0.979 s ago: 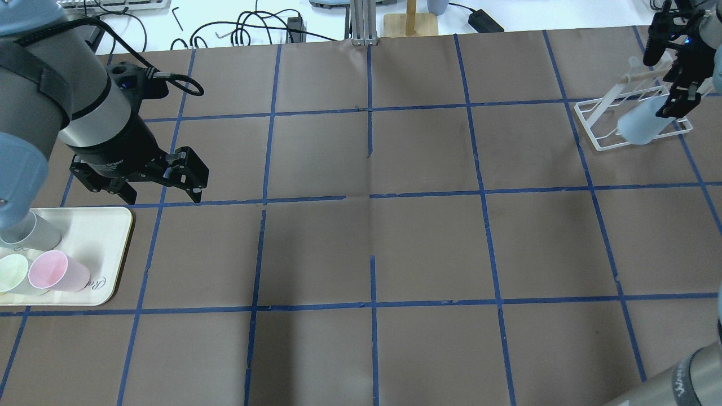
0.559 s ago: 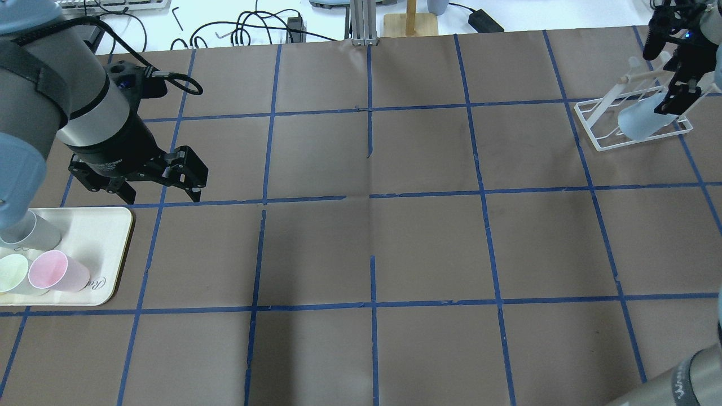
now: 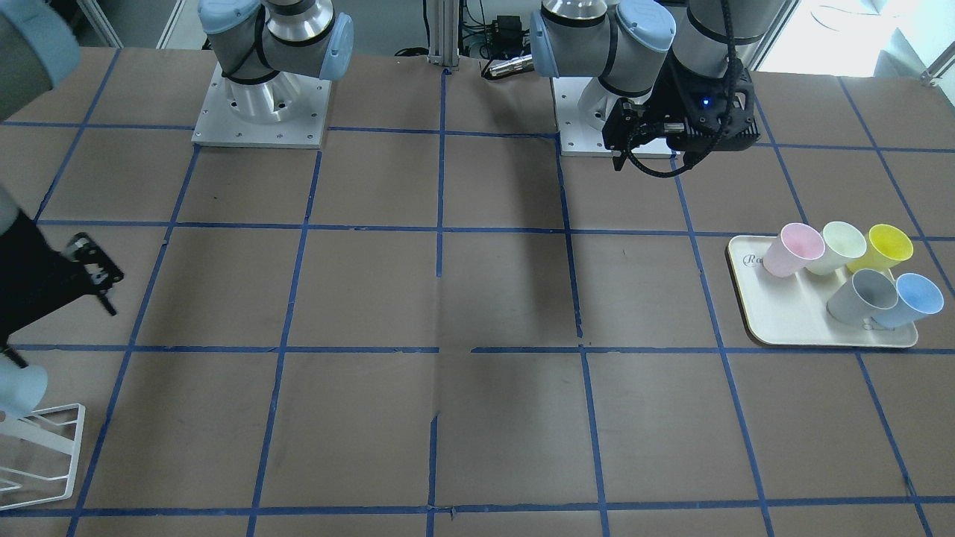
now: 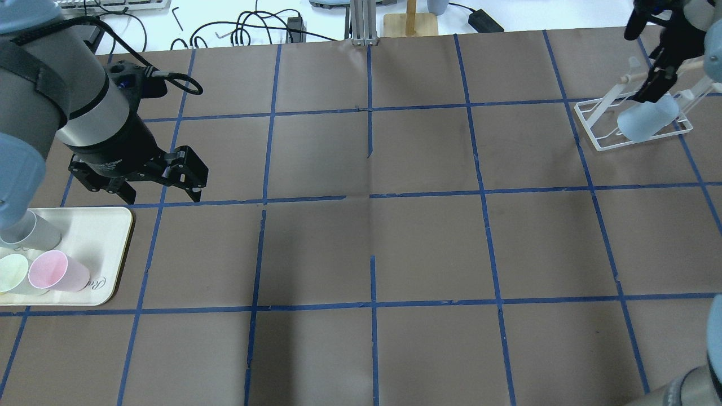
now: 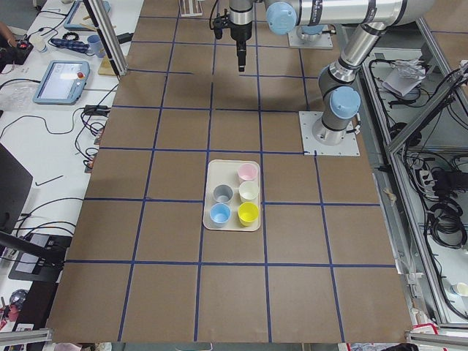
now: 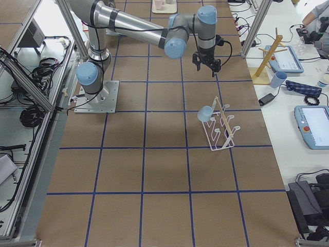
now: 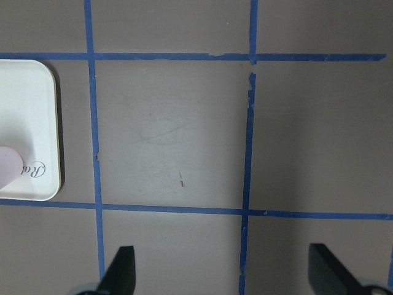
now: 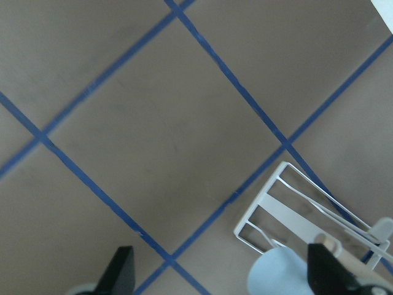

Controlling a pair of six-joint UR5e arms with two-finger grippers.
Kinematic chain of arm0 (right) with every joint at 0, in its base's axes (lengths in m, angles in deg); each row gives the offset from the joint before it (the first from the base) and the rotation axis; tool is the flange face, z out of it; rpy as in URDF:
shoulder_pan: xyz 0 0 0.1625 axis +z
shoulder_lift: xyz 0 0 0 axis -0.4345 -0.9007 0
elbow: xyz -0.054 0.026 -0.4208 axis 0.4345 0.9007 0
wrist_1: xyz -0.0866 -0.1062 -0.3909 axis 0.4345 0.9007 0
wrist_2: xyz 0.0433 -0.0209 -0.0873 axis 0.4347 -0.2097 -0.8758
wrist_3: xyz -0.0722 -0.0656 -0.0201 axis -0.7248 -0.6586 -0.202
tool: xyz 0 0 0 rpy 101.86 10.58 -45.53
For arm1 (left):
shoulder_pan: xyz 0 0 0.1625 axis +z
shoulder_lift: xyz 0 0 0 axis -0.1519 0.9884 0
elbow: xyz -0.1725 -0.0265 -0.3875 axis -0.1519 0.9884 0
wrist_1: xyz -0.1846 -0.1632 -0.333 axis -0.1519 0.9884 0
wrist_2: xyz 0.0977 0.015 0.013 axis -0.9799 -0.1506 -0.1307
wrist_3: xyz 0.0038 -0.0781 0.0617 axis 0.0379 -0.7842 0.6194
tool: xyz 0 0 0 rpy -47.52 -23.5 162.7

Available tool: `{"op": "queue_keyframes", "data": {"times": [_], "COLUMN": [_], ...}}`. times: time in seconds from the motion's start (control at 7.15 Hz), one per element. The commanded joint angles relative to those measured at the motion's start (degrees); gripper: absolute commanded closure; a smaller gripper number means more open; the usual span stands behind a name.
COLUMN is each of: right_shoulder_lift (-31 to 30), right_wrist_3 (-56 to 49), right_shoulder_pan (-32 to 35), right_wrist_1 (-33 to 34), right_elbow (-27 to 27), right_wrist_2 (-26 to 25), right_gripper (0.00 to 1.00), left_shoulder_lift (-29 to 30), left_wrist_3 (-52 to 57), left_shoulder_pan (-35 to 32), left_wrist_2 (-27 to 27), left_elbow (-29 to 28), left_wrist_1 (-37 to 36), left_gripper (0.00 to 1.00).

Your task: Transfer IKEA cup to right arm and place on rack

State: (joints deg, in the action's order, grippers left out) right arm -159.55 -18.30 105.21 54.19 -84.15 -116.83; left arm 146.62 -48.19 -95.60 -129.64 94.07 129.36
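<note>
The light blue IKEA cup (image 4: pixel 646 121) lies tilted on the white wire rack (image 4: pixel 595 132) at the far right, and also shows in the exterior right view (image 6: pixel 205 113). My right gripper (image 4: pixel 643 61) is open and empty. It hangs above and apart from the cup, as the exterior right view (image 6: pixel 207 67) shows. In the right wrist view the cup (image 8: pixel 282 276) and the rack (image 8: pixel 276 209) lie below the spread fingers. My left gripper (image 4: pixel 162 196) is open and empty over bare table, just beyond the tray.
A cream tray (image 3: pixel 783 313) at the robot's left holds pink (image 3: pixel 794 250), pale green, yellow and grey cups and a second light blue cup (image 3: pixel 914 298). Brown paper with blue tape lines covers the table. Cables and a wooden stand (image 4: pixel 410 22) lie beyond the far edge.
My right gripper has let go of the cup and drawn up and away from it. The cup stays on the rack. The left arm has not moved.
</note>
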Motion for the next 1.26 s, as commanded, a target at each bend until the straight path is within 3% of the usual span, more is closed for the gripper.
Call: {"op": "queue_keyframes", "data": {"times": [0.0, 0.28, 0.56, 1.12], "right_shoulder_lift": [-4.5, -9.2, -7.7, -6.3], "right_wrist_3": [30.0, 50.5, 54.8, 57.1], "right_shoulder_pan": [9.7, 10.6, 11.0, 11.0], "right_wrist_1": [-8.6, -17.8, -17.5, -17.3], "right_elbow": [-0.3, -0.8, -0.3, 1.8], "right_wrist_2": [0.3, 2.6, -0.8, 0.2], "right_gripper": [0.00, 0.00, 0.00, 0.00], "left_shoulder_lift": [-0.6, -1.2, -1.4, -1.3], "left_wrist_3": [0.6, 0.7, 0.7, 0.7], "left_shoulder_pan": [-0.2, -0.2, -0.2, -0.2], "left_wrist_2": [2.6, 2.6, 2.4, 2.7], "left_elbow": [0.0, 0.0, -0.1, 0.0], "left_wrist_1": [0.1, 0.9, 0.9, 1.0], "left_gripper": [0.00, 0.00, 0.00, 0.00]}}
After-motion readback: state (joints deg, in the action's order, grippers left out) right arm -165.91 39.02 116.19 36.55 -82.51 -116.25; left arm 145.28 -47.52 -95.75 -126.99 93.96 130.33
